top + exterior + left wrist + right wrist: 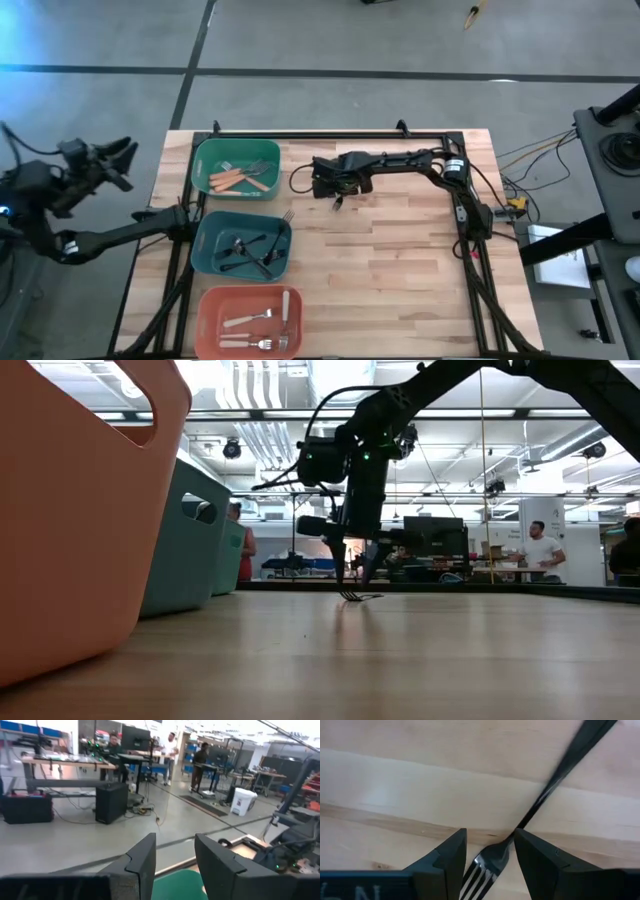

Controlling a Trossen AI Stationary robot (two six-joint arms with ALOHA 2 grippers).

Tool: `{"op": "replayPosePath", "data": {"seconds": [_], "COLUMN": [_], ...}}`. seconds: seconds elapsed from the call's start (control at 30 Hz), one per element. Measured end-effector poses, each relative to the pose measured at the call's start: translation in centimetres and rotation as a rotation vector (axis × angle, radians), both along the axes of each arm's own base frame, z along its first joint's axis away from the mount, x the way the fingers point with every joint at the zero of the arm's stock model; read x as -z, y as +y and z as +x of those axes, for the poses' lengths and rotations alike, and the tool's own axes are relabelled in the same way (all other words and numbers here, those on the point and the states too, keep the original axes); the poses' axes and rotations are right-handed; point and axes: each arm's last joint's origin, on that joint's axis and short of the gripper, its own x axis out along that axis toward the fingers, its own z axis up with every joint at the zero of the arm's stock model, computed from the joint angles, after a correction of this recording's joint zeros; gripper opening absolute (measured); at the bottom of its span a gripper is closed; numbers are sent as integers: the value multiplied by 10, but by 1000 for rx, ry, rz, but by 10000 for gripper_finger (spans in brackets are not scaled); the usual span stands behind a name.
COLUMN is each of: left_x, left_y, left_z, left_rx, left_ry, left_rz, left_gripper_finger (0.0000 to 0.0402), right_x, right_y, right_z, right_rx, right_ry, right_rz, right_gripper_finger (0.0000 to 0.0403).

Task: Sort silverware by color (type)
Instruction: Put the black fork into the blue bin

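Hovering low over the bare butcher-block table (pixel 400 250), my right gripper (pixel 489 851) stands with its fingers spread, straddling a black fork (pixel 540 802) that lies flat on the wood; nothing is pinched yet. In the right wrist view the tines sit between my two dark fingers and the slim handle runs away from them at a slant. The low view shows the fork (pixel 358 596) resting on the tabletop just under the fingertips, near the table's far side and well apart from the bins.

I judge this fork to be light, stiff and smooth, so it is likely to skate or pivot if I close on it off-centre. The neck, where the tines narrow into the handle, looks like the best place to hold: it is narrow enough to sit between the pads, and gripping across it should stop the fork swinging. Lying so flat, it leaves little room underneath, so my fingertips must reach right to the wood.

The green bin (pixel 236 168) holds orange-handled forks, the teal bin (pixel 241 245) black ones, the salmon bin (pixel 245 318) white-handled ones; all three are smooth plastic with rounded corners.

My left gripper (pixel 175 865) waits off the table's left edge, fingers apart and empty.
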Motion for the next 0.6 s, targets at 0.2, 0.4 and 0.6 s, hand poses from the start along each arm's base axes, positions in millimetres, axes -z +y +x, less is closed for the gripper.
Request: {"op": "replayPosePath", "data": {"seconds": [0.2, 0.4, 0.6], "left_x": [-6, -5, -2], "left_y": [-8, -9, -6], "left_z": [-22, -24, -20], "left_rx": [-25, -26, -57], "left_ry": [-6, 1, 29], "left_rz": [5, -4, -6], "left_gripper_finger": [119, 119, 119], "right_x": [1, 1, 13], "right_y": [3, 9, 6], "right_z": [-2, -4, -2], "right_rx": [39, 63, 76], "right_ry": [24, 55, 77], "right_rz": [9, 4, -15], "right_gripper_finger": [157, 157, 154]}}
